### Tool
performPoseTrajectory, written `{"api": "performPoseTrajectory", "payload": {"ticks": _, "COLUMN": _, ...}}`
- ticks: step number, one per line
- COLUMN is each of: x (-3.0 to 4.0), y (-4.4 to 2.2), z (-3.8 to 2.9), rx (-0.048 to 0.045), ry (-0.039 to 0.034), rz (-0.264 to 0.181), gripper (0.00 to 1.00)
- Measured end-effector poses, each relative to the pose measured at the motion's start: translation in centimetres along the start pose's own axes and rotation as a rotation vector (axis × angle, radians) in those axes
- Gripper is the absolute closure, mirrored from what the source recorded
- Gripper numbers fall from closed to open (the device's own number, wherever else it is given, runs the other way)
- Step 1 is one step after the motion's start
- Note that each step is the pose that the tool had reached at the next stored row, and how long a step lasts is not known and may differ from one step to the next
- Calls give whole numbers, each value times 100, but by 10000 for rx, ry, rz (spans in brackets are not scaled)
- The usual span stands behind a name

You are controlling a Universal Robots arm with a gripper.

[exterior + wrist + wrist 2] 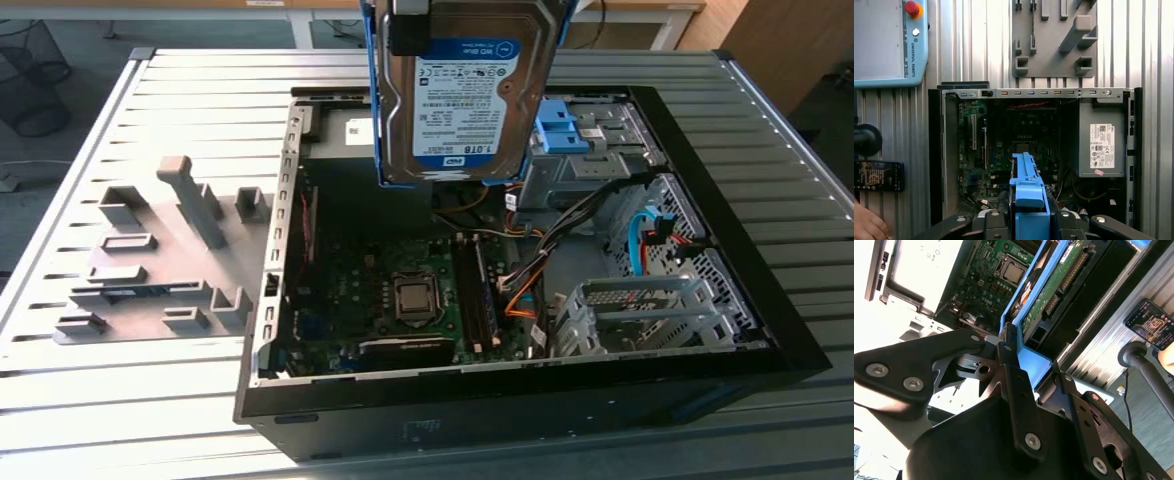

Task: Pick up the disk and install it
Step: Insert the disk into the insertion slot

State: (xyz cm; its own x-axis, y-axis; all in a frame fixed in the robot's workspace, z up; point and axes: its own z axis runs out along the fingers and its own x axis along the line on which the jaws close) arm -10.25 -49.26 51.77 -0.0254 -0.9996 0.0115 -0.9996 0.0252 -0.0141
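My pincer (1031,354) grips the disk (461,100) (pickup done), the open case (534,405) below it; installing, I judge, needs alignment with a drive cage (647,310).

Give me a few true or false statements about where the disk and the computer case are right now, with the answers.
1. The disk lies flat on the table. False: it hangs upright above the open computer case, jaws holding it.
2. The disk's label faces the exterior view. True.
3. A grey fixture plate lies at the exterior view's left of the case. True.
4. The case is closed. False: its motherboard is exposed.
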Motion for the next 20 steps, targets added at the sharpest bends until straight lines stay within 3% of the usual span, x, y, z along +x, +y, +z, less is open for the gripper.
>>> {"api": "performPoseTrajectory", "payload": {"ticks": 10, "x": 169, "y": -3, "z": 13, "rx": 0, "ry": -1, "rz": 1, "gripper": 63}}
{"api": "performPoseTrajectory", "payload": {"ticks": 20, "x": 179, "y": -4, "z": 13, "rx": 0, "ry": 0, "rz": 1, "gripper": 63}}
